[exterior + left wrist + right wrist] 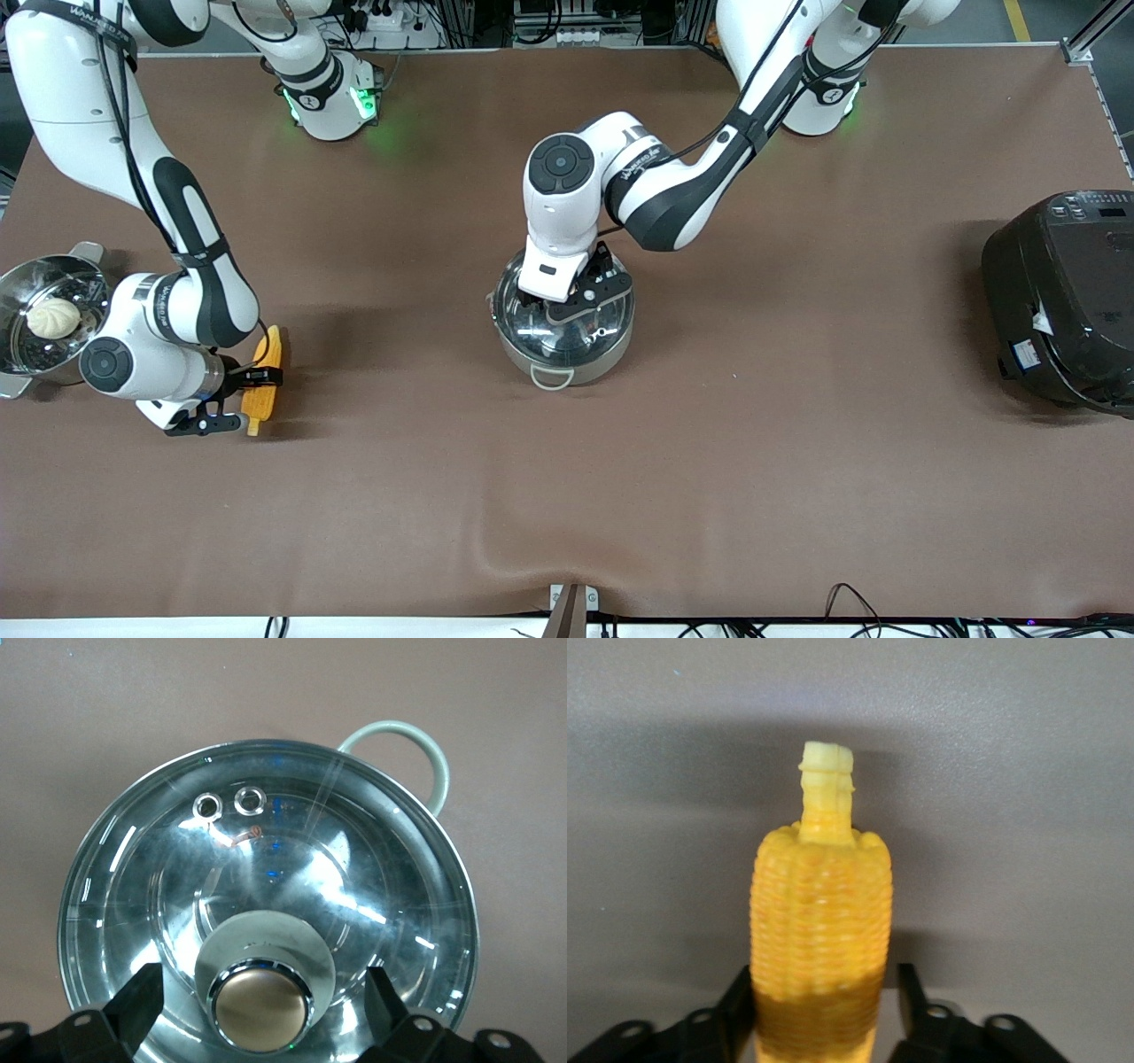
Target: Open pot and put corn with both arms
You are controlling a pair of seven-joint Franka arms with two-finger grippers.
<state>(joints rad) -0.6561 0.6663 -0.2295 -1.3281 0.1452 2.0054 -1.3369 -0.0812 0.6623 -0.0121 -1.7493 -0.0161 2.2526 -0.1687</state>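
Note:
The steel pot stands mid-table with its glass lid on. My left gripper is down over the lid. In the left wrist view it is open, with one finger on each side of the round metallic knob and a gap on both sides. The yellow-orange corn lies on the table toward the right arm's end. My right gripper is open around its middle. In the right wrist view the fingers flank the corn, whose pale stub points away.
A steel steamer pot holding a white bun stands beside the right arm's wrist. A big black cooker sits at the left arm's end. The brown cloth has a wrinkle near the front edge.

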